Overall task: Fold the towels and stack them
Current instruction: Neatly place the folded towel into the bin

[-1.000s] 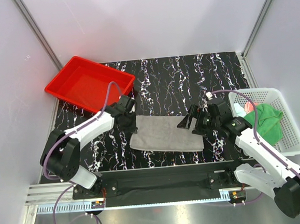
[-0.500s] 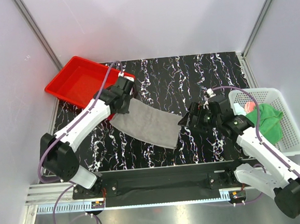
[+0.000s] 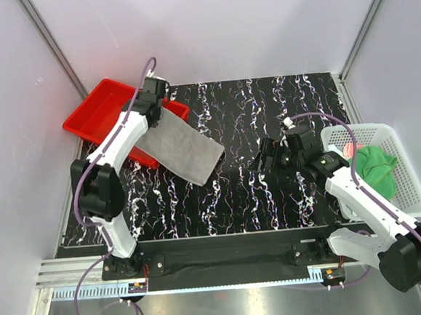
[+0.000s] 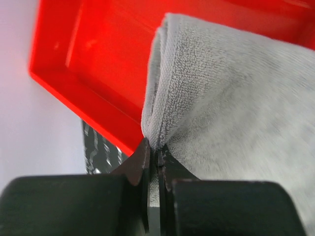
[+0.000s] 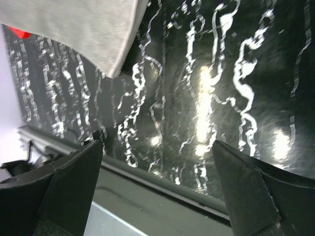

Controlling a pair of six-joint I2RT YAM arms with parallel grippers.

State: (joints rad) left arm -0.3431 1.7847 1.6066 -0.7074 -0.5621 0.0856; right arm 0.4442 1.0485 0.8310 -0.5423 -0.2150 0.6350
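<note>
Grey towel [image 3: 183,151] hangs by one folded edge from the left tool [image 4: 154,158], which is pinched tight on it above the red tray [image 3: 94,117]. Most of the cloth trails away past the rim, over the table [image 3: 265,109], and could snag there or unfold if lowered now. Well apart, the right tool [image 3: 272,155] gapes empty.

Fuzzy matt grey towel [image 4: 236,98], glossy red plastic tray [image 4: 93,64], shiny marbled tabletop [image 5: 206,98]

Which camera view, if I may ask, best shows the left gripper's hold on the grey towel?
The left wrist view: the left gripper pinches the grey towel by its folded edge, jaws shut. The top external view shows the whole towel but hides the pinch; the right wrist view shows only a corner.
</note>
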